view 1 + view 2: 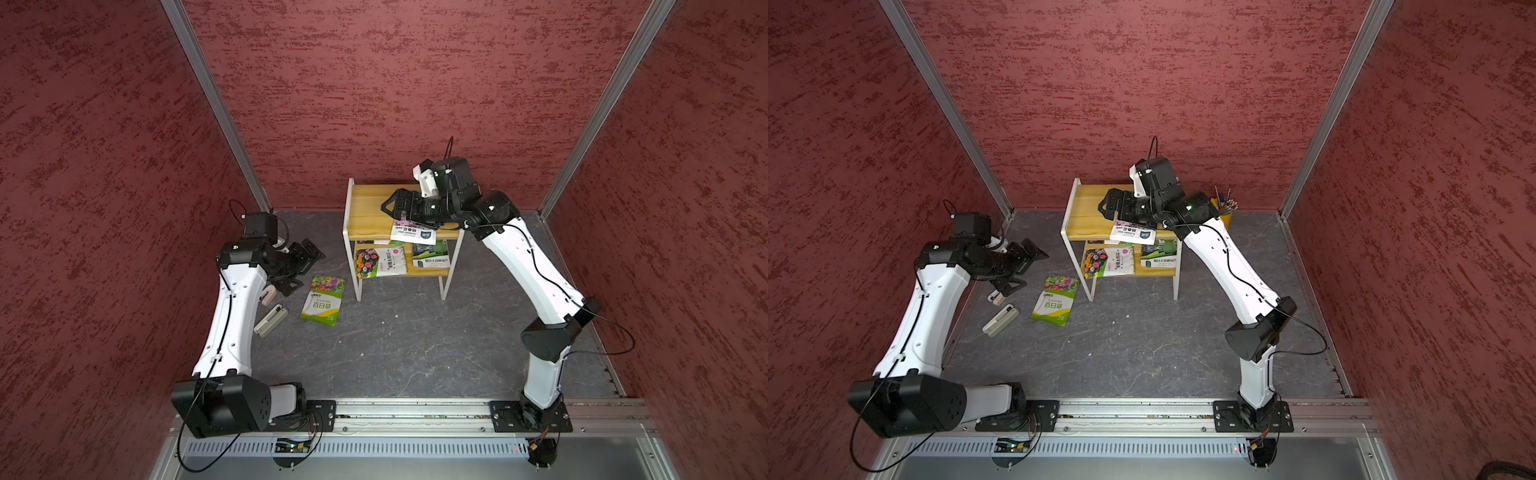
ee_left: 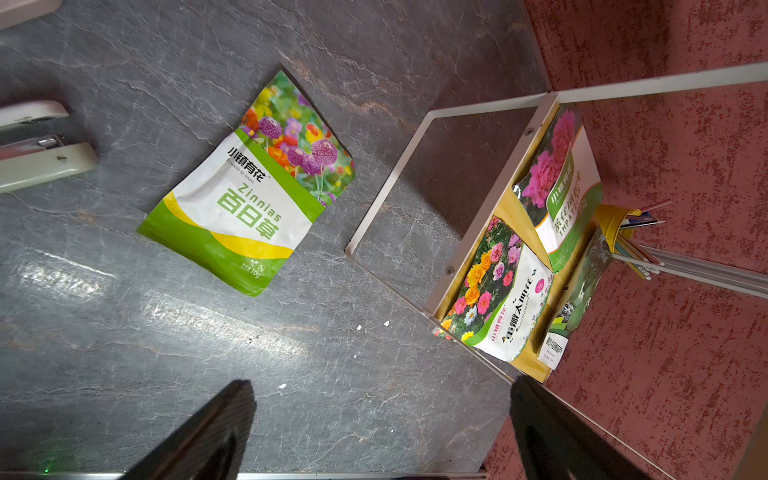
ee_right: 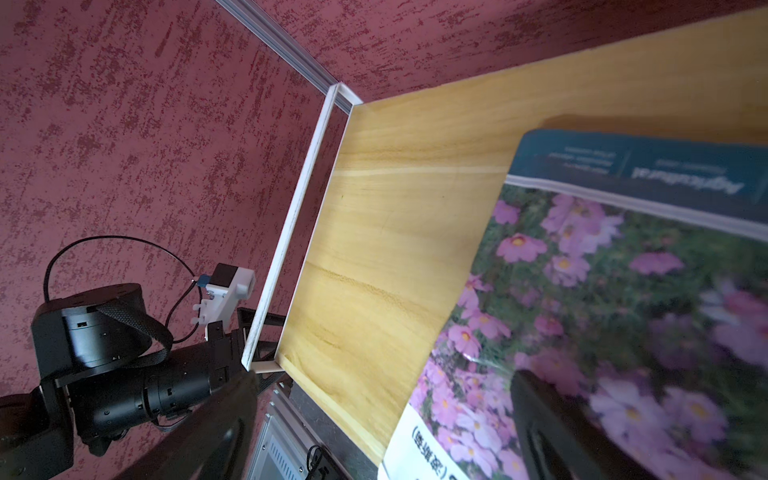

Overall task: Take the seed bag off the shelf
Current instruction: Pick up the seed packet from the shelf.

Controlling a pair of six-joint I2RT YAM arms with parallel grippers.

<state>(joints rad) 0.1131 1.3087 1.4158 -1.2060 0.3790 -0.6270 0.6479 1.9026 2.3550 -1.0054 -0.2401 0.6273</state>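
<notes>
Hovering over the shelf's top board, the right gripper points toward the board's left edge with jaws spread wide, nothing between them. In the right wrist view one finger lies over the flower print of the seed bag. Whether it touches the bag, cannot tell.

Seed bag: pink flowers, dark top band, white lower part. It lies flat on the top board near the front right corner, its white end hanging over the front edge.

Shelf stands at the desk's back edge, close to the wall.

Lower board holds more bags: a mixed-flower bag toward the left, a green bag toward the right, and a pink-rose bag behind them.

Left gripper hangs above the desk near its left edge, well apart from the shelf, jaws wide, empty.

A zinnia bag lies flat on the desk just beside the shelf's front left leg. A stapler lies further toward the left edge. A yellow pencil cup stands at the back edge, beside the shelf's right side.
</notes>
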